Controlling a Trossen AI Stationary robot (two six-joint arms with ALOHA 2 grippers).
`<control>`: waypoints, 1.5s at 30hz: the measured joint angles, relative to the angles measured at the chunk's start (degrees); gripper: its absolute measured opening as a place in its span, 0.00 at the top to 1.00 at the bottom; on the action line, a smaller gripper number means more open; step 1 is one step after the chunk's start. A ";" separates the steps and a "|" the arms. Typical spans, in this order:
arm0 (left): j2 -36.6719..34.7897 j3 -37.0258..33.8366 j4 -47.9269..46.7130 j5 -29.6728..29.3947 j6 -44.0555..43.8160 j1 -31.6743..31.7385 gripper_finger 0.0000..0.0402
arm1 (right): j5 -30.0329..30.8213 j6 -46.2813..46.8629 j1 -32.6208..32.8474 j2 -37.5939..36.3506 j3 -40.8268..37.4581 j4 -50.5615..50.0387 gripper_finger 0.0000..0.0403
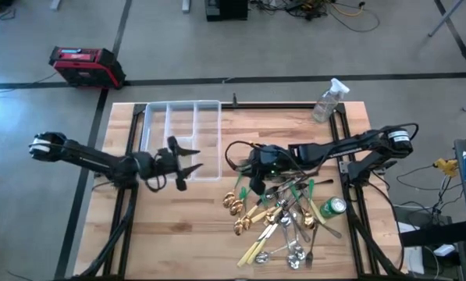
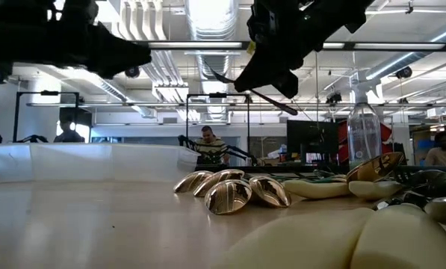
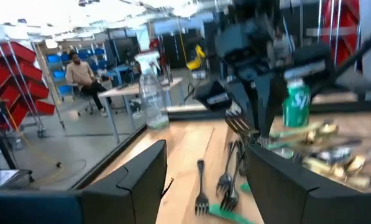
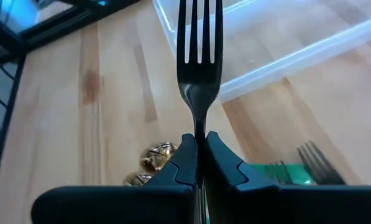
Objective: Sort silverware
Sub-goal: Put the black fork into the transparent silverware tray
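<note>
Gripping a dark fork by its neck, right end effector closing tight on it, tines pointing out ahead toward the clear plastic tray and hanging above the wooden surface near its middle. Hovering just beside that tray's near edge, left end effector holding its fingers partly open and carrying nothing, well apart from the fork. Lying heaped on the surface under and just beyond the right end effector, the rest of the silverware: gold spoons at the pile's edge nearest the tray, cream-handled knives and silver spoons toward the front edge, green-handled pieces among them. Resting beside the pile, a green can, its white lettering showing in the left wrist view but only partly readable, starting "Sp". Standing at the far corner, a clear spray bottle, label not legible. Sitting in the room beyond, a person at a desk.
</note>
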 joint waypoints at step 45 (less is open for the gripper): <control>41.57 41.02 -29.75 -9.87 16.77 -2.01 0.61 | -3.44 11.40 -1.28 3.89 14.75 -24.70 1.00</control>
